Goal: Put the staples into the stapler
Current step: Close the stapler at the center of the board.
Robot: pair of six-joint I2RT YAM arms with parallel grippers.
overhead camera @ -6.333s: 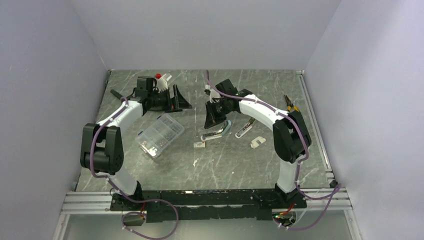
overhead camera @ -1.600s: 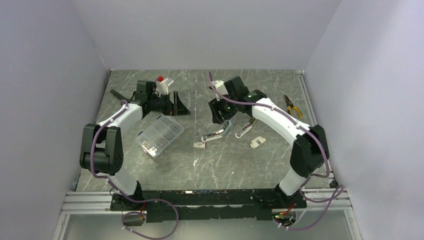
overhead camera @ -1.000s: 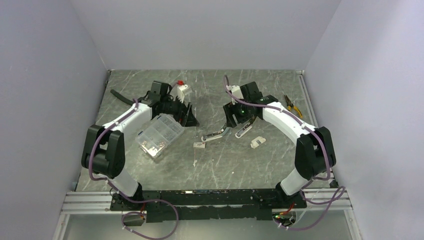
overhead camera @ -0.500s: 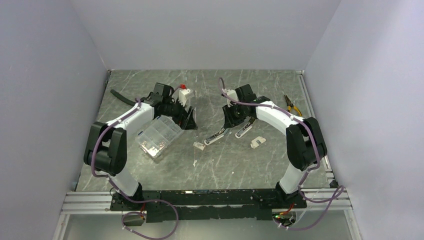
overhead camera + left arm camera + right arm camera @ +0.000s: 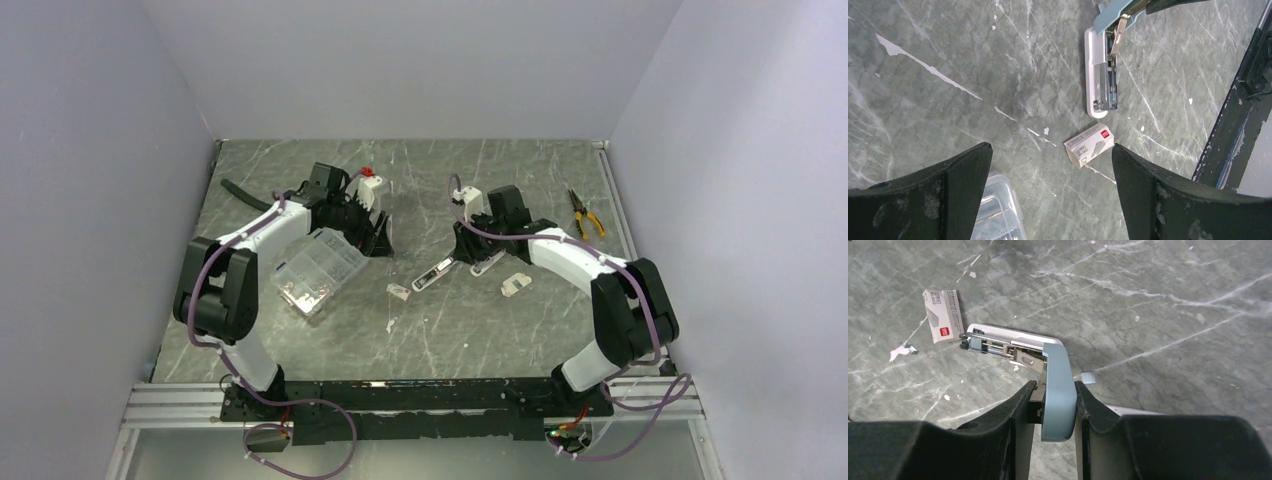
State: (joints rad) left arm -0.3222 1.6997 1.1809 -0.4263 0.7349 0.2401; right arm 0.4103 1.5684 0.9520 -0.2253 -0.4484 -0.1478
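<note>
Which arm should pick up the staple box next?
Left. The left fingers are open, with the staple box framed between them in the wrist view. The right fingers are shut on the stapler lid, holding it open.

Fingers (image 5: 1015, 412) pinching the stapler's (image 5: 1013, 336) raised lid (image 5: 1058, 390).
The two black fingers press either side of the blue-grey lid, which tilts up from the white stapler lying on the marbled table (image 5: 1158, 295), leaving its metal magazine exposed. The staple box (image 5: 940, 316) lies flat just beside the stapler's front end.
</note>
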